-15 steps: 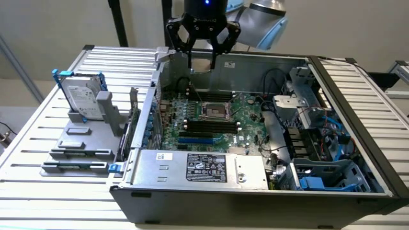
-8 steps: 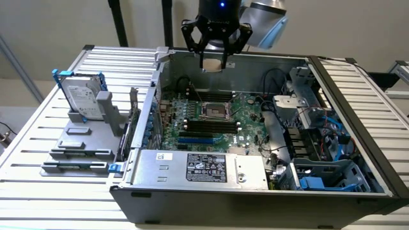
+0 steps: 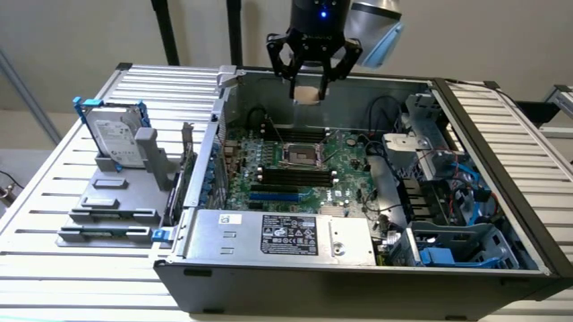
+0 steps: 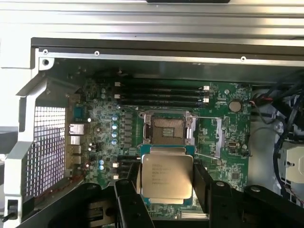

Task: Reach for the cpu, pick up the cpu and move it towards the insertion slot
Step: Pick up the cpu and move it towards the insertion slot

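End effector (image 3: pixel 309 86) holds the cpu (image 4: pixel 167 176) by opposite edges above the insertion slot (image 4: pixel 167 128); chip looks light, stiff, slick-topped, likely fragile underneath, so edge grip suits.

Arm vertical, end effector (image 3: pixel 307 86) pointing down, fingers (image 3: pixel 284 65) closed on cpu (image 3: pixel 307 94), held aloft.

Cpu (image 4: pixel 167 176) in hand (image 3: pixel 307 94), above insertion slot (image 4: pixel 167 128) inside case (image 3: pixel 501 282).
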Available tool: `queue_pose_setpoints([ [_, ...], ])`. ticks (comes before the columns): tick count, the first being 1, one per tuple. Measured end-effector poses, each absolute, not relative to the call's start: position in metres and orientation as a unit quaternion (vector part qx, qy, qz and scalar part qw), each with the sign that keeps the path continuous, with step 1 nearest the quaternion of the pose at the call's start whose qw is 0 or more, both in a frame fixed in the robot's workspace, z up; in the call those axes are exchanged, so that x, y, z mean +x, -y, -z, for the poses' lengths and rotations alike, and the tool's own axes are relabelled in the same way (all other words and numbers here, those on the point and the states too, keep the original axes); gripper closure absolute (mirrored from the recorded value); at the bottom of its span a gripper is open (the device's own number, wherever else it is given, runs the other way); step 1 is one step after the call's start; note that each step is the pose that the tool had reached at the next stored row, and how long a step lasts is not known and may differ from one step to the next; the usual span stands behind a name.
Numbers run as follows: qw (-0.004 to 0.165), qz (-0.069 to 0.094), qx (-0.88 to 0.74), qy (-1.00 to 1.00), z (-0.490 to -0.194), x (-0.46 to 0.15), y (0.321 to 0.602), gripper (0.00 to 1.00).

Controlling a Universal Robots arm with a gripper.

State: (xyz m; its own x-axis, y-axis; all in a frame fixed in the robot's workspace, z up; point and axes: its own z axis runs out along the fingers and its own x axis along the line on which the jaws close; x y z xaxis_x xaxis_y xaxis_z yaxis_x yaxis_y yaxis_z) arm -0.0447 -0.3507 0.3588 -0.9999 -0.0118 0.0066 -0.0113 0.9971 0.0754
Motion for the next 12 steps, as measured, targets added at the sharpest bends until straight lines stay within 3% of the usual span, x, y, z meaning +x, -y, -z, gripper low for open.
queue_pose_setpoints([
  [12, 0.006, 0.035, 0.005, 0.999, -0.3552, -0.0411, 0.3415, 0.46],
])
